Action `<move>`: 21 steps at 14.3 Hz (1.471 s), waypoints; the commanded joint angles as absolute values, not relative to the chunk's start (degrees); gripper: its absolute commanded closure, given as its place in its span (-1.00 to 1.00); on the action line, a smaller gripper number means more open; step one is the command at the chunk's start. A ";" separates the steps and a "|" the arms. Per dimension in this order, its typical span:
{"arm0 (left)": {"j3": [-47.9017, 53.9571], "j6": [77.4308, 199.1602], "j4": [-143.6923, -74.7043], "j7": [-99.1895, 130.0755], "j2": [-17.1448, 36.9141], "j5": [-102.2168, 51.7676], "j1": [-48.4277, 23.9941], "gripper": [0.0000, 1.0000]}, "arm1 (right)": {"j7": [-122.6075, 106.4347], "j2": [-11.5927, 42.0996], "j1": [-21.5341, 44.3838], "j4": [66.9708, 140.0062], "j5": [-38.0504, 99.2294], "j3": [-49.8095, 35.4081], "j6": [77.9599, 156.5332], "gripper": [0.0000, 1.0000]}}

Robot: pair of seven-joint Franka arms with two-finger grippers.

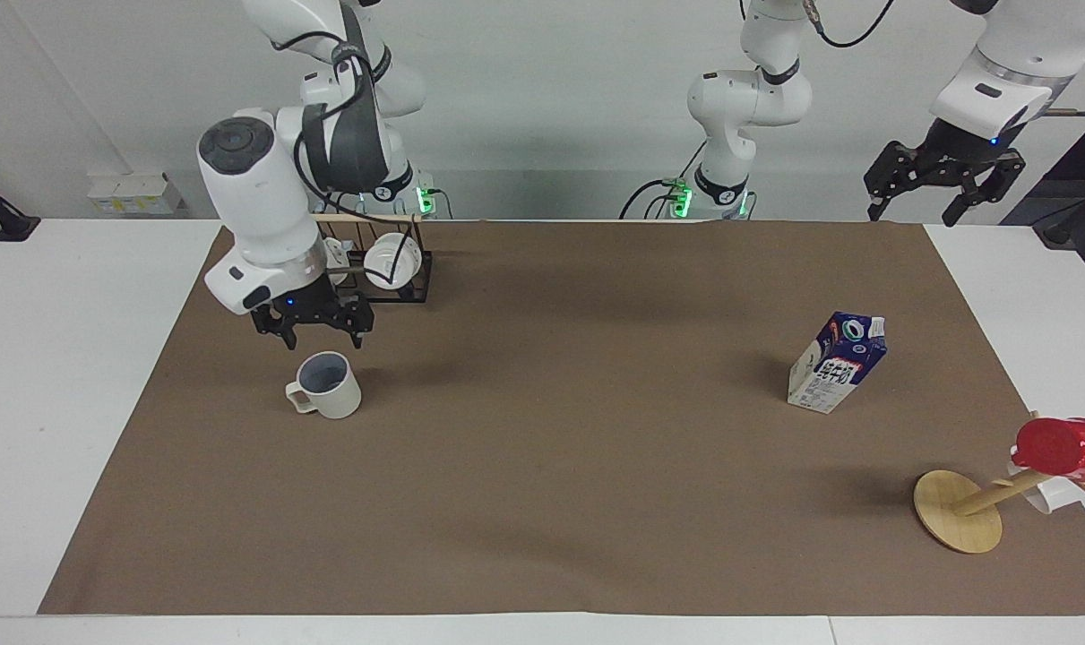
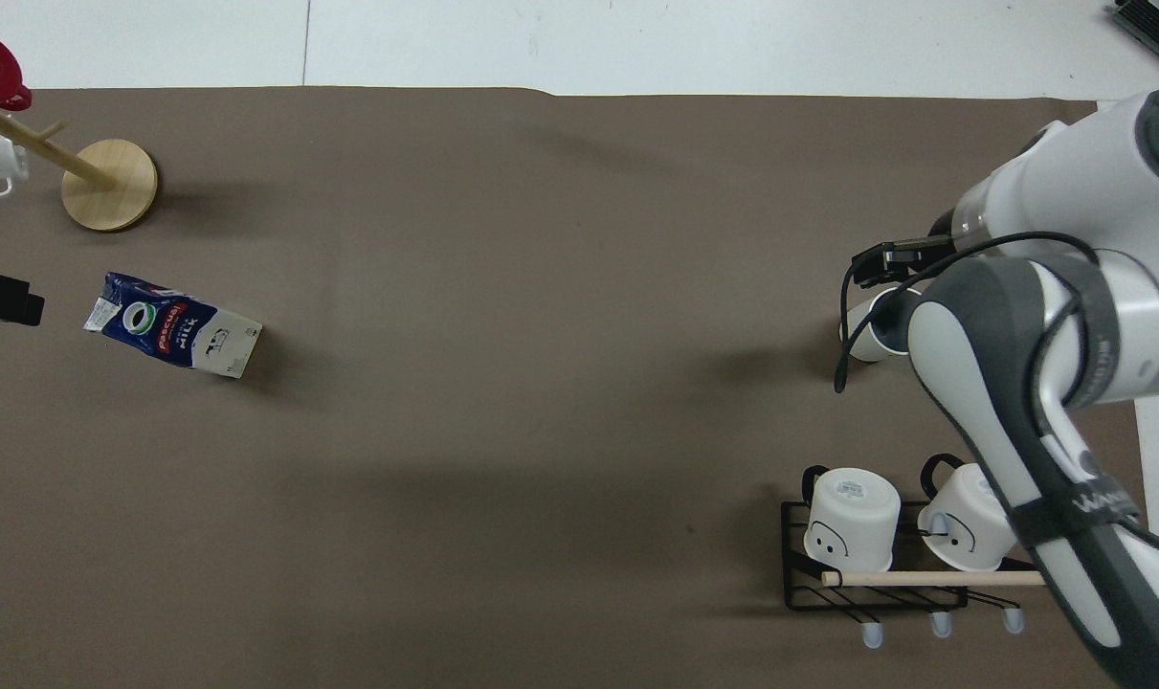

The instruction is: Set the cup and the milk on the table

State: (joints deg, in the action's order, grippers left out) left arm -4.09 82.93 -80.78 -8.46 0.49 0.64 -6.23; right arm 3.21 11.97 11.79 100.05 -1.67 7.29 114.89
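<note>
The right hand (image 1: 322,340) hangs wide open just over the cup (image 1: 327,385), ready to grab it. The milk (image 1: 836,362) stands on the tabletop (image 1: 560,466) near the waiting, open left hand (image 1: 917,213).

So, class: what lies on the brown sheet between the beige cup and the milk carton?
Nothing: the facing view shows only bare brown sheet between the cup and the milk carton; the overhead view agrees.
</note>
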 commanded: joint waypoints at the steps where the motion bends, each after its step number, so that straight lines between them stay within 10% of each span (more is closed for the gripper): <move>1: -3.78 81.74 -80.16 -8.88 0.26 -0.09 -5.36 -1.00 | 2.46 11.07 10.99 108.35 -1.50 7.29 123.02 -1.00; 16: -3.78 81.65 -80.16 -8.96 0.26 -0.09 -5.36 -1.00 | 3.07 14.15 10.90 112.94 0.44 7.29 127.97 -1.00; 21: -3.78 81.65 -80.16 -8.96 0.26 -0.09 -5.36 -1.00 | 3.60 14.15 10.81 112.85 2.27 7.29 127.97 1.00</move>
State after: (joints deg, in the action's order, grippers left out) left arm -4.07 82.86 -80.77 -8.46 0.49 0.64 -6.23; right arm 3.36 14.49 11.49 112.13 0.09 7.63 126.68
